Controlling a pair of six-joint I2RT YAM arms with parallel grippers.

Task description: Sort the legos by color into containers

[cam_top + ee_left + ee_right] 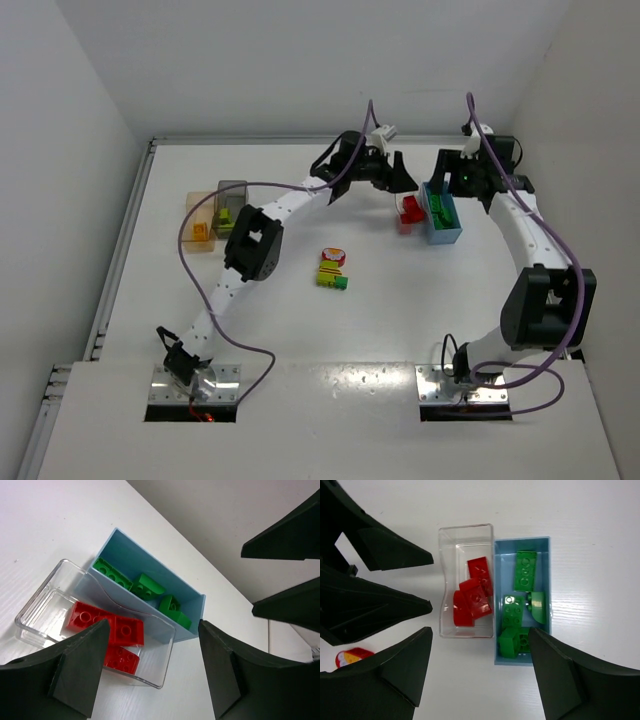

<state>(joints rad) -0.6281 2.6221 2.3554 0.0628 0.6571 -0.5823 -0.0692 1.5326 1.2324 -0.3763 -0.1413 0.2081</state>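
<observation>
Two bins sat side by side: we saw red legos (476, 597) in the clear bin (465, 527) and green legos (525, 570) in the light blue bin (522, 539). A few loose legos (333, 268) lay in a clump well apart from them. Our left claw (152, 630) and right claw (480, 640) hung above the bins, both spread wide and empty

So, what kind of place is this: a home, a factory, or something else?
Most likely a robotics lab test cell: a white table is boxed in by plain walls, the left arm and right arm are bolted at its edge, and small bins hold toy bricks.
</observation>
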